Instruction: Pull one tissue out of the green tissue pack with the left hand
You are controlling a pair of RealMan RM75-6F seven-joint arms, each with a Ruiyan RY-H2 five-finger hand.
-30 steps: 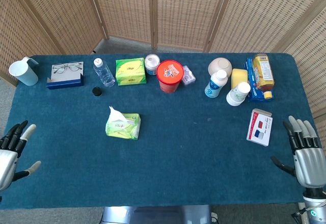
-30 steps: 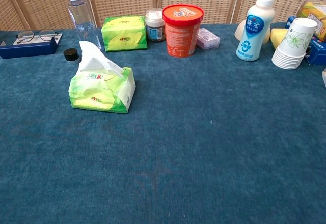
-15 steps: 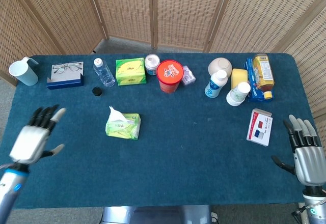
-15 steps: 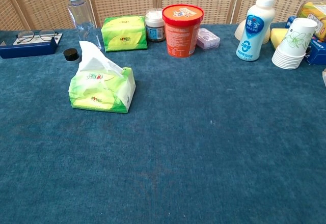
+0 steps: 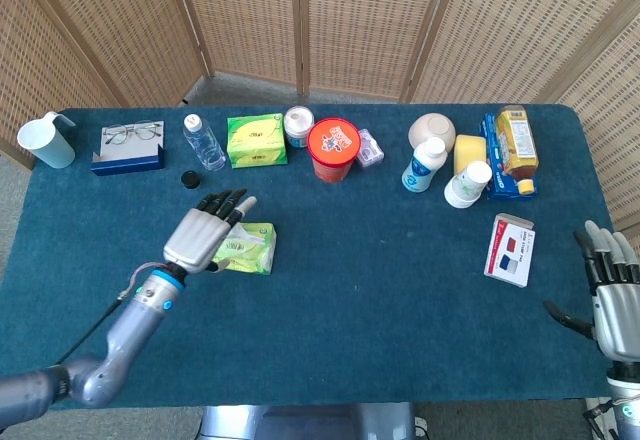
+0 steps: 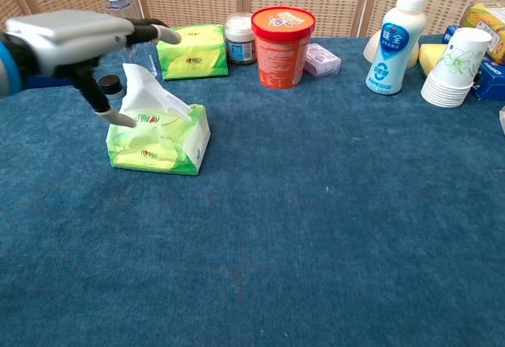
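Left hand over the green tissue pack, fingers stretched out flat above it, thumb angled down beside the white tissue sticking up from the top; can't tell if thumb touches it, nothing held. Pack lies on the blue bench just under and right of the fingers. Water bottle and black cap just beyond the fingers. Right hand at the bench's near right edge, fingers apart, holding nothing.
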